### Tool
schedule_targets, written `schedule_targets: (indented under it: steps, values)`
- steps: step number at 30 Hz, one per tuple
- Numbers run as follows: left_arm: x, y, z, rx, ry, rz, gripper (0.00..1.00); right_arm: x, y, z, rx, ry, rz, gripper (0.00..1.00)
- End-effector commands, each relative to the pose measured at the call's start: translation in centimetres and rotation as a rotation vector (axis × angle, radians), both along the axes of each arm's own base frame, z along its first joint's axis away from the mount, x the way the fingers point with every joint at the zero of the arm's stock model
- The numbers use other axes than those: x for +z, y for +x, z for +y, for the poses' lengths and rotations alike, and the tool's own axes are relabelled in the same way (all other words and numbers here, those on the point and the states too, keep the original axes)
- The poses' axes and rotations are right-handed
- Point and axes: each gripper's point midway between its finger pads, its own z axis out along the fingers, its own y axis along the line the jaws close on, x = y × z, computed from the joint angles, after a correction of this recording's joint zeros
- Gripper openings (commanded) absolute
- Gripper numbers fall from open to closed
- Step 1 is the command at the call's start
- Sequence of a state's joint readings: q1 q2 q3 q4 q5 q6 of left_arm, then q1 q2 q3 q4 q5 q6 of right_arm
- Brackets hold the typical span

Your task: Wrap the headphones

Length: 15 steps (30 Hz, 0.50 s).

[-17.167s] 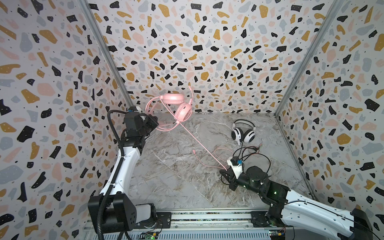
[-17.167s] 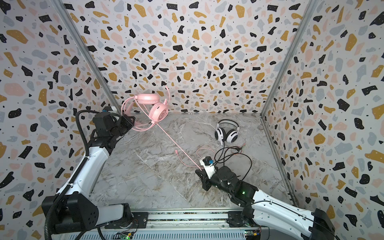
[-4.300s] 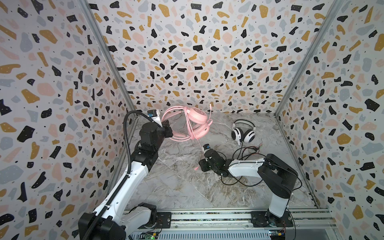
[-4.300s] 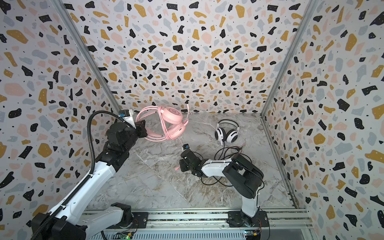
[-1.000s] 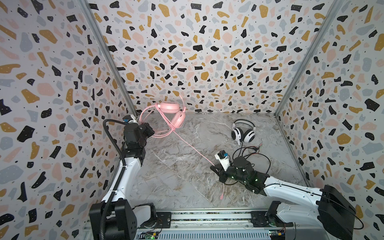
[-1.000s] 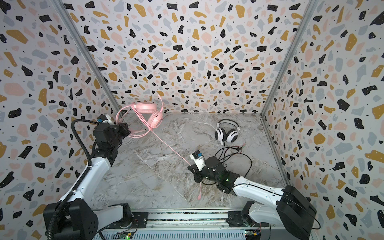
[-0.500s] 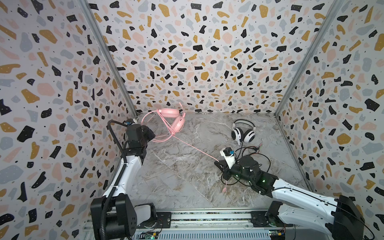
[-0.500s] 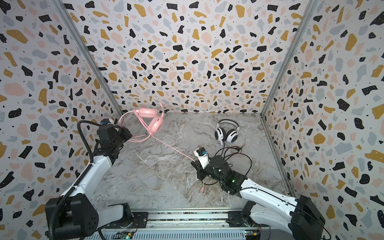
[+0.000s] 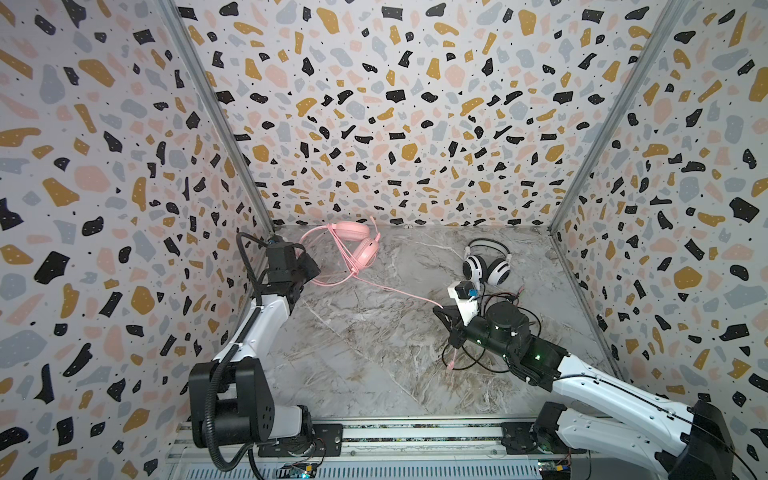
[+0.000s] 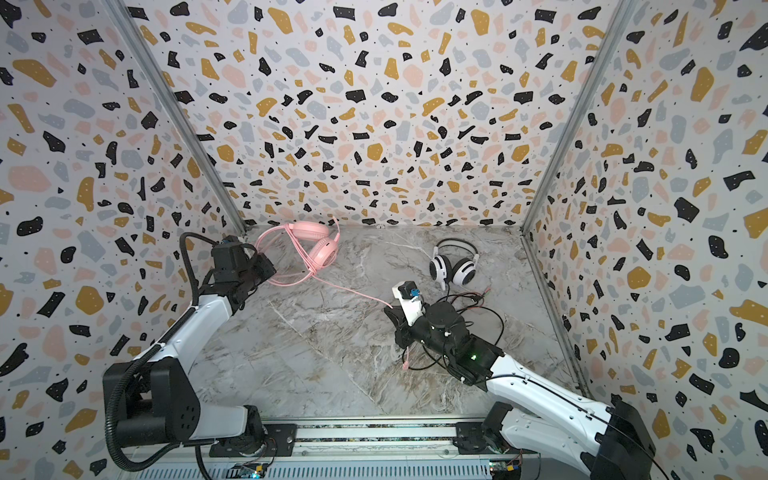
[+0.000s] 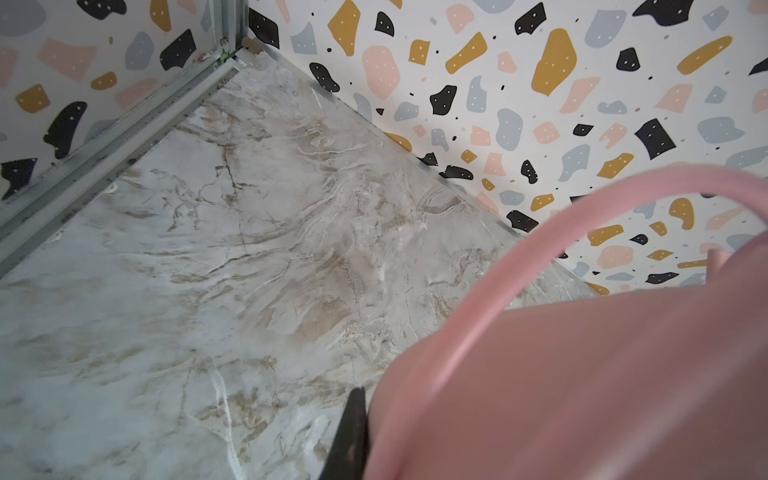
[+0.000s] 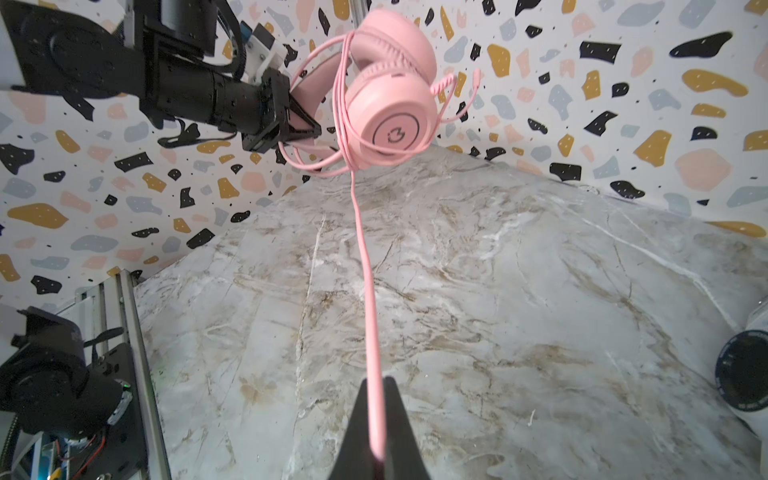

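Observation:
The pink headphones (image 9: 358, 246) (image 10: 318, 245) (image 12: 390, 104) hang above the table's back left corner. My left gripper (image 9: 309, 270) (image 10: 266, 268) (image 12: 307, 124) is shut on their headband, which fills the left wrist view (image 11: 582, 374). Loops of the thin pink cable (image 9: 395, 289) (image 10: 353, 293) (image 12: 365, 270) lie around the earcups. From there the cable runs taut to my right gripper (image 9: 442, 309) (image 10: 388, 309) (image 12: 376, 386), which is shut on it. The pink plug end (image 9: 451, 365) dangles below that gripper. The white-and-black headphones (image 9: 486, 266) (image 10: 453, 266) stand at the back right.
The black cable (image 9: 465, 361) (image 10: 494, 324) lies in loose loops on the marble table (image 9: 353, 353) under and around my right arm. Patterned walls close the left, back and right sides. A metal rail (image 9: 415, 432) runs along the front edge.
The left gripper has lowered and turned the pink headphones a little to the right. The right gripper has carried the cable back and up, keeping it taut.

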State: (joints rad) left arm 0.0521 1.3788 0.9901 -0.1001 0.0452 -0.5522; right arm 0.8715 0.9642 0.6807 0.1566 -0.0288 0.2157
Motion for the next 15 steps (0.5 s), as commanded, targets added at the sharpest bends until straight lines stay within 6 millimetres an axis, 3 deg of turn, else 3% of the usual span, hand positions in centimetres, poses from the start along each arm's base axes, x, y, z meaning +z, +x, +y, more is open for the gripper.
schedule_targets:
  steps: [1, 15]
  values:
    - [5.3, 1.7, -1.0, -0.012, 0.073, -0.149, 0.00, 3.6, 0.4, -0.5, -0.024, 0.029, -0.069, 0.00]
    - [2.5, 2.0, -9.9, -0.257, 0.314, 0.005, 0.00, 10.2, 1.2, -1.6, -0.069, 0.061, -0.205, 0.00]
